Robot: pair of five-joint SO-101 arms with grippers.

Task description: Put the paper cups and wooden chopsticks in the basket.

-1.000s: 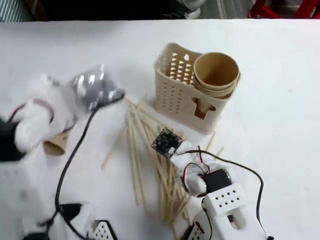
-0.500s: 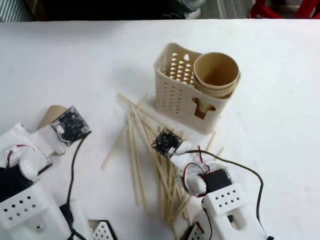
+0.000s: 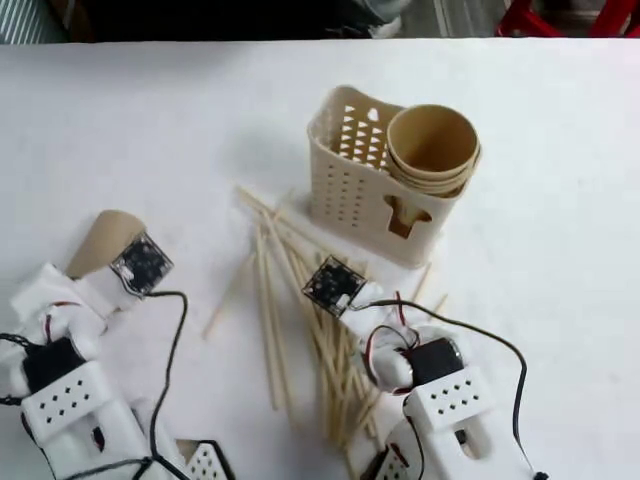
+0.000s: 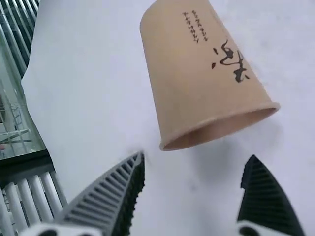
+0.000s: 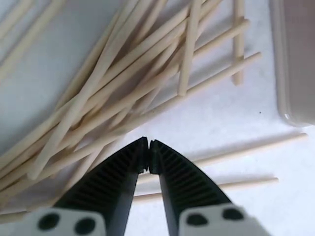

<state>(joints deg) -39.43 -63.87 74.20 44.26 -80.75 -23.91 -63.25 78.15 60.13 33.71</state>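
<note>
Left wrist view had the left claw spread wide and empty, just short of a paper cup lying on its side on the counter. Looked like the cup-grab step, so next it'd need to close on the rim. Right claw was clenched on nothing over the loose chopsticks beside the basket.

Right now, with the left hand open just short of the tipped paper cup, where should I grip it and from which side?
Grip the paper cup across its side wall, just behind the rim. It lies on its side, rim toward the open left hand, so come in from the rim end, a finger on each flank. Squeeze gently: the wall likely crushes.
</note>
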